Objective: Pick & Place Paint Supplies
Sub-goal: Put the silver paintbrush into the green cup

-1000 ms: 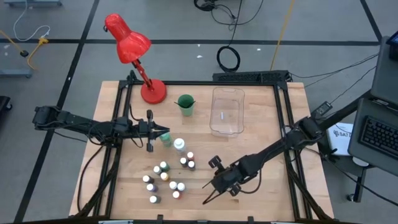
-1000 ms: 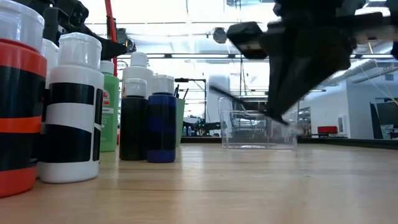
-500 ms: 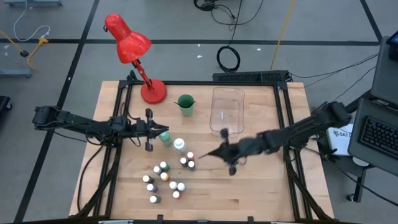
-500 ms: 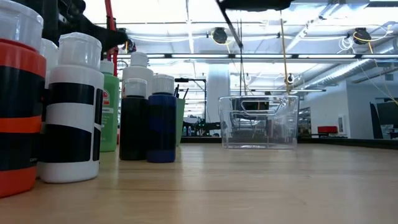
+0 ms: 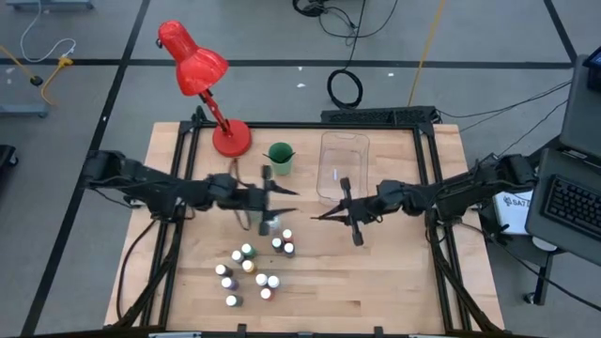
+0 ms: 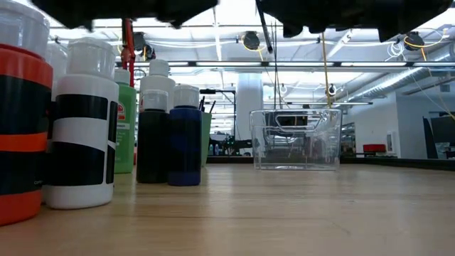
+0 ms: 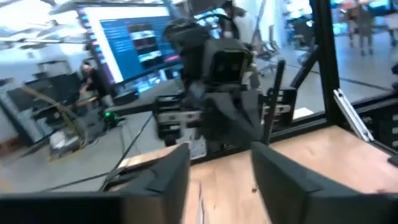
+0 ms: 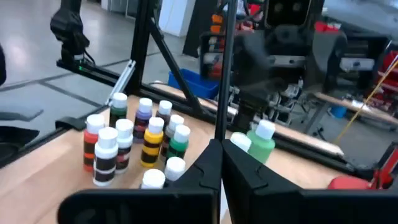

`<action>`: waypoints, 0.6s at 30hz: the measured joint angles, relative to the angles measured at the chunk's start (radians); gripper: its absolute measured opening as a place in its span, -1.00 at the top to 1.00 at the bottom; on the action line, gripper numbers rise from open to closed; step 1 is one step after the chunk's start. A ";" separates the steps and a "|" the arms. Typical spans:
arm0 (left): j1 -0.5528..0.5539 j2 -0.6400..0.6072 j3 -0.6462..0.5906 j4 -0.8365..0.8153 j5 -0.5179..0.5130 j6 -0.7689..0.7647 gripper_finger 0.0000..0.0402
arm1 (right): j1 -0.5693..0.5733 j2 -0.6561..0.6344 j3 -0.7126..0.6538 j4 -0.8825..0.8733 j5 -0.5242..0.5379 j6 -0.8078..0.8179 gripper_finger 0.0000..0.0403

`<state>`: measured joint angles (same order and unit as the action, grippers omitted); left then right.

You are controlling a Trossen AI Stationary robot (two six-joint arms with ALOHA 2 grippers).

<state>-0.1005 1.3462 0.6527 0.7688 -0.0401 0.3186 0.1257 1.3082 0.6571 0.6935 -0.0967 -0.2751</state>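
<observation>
High view: right end effector (image 5: 331, 215), clamped on a brush (image 5: 322, 217) beside the bin (image 5: 342, 169), should tip it in gently; left end effector (image 5: 282, 193) is close to its fingertips, opening.

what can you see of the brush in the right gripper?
The brush is a thin, dark, straight stick, clamped between the shut fingers of the right gripper near one end. In the right wrist view it runs out past the fingertips and off the picture. In the high view it shows as a fine dark line off the table, just off the clear bin. Its bristles cannot be made out.
</observation>
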 joint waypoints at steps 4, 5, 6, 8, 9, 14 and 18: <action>0.000 0.131 0.139 -0.013 0.058 0.012 -0.31 | 0.000 0.000 0.001 0.013 -0.007 -0.017 1.00; 0.000 0.155 0.168 -0.012 0.058 0.012 -0.40 | 0.000 -0.002 0.001 0.016 -0.009 -0.024 1.00; 0.000 0.175 0.191 -0.013 0.059 0.012 -0.46 | 0.000 -0.004 0.001 0.021 -0.011 -0.025 1.00; 0.005 0.202 0.230 -0.017 0.064 0.012 -0.56 | 0.000 -0.006 0.002 0.033 -0.012 -0.025 1.00; 0.008 0.211 0.242 -0.017 0.072 0.012 -0.59 | 0.000 -0.006 0.002 0.031 -0.012 -0.026 1.00; 0.016 0.224 0.268 -0.018 0.137 -0.003 -0.46 | 0.000 -0.005 0.002 0.043 -0.011 -0.035 1.00; 0.023 0.219 0.268 -0.109 0.117 -0.033 -0.14 | -0.002 -0.004 0.002 0.006 -0.005 -0.017 1.00</action>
<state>-0.0772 1.5648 0.9211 0.6602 0.0768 0.2856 0.1242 1.3037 0.6586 0.6992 -0.1013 -0.2923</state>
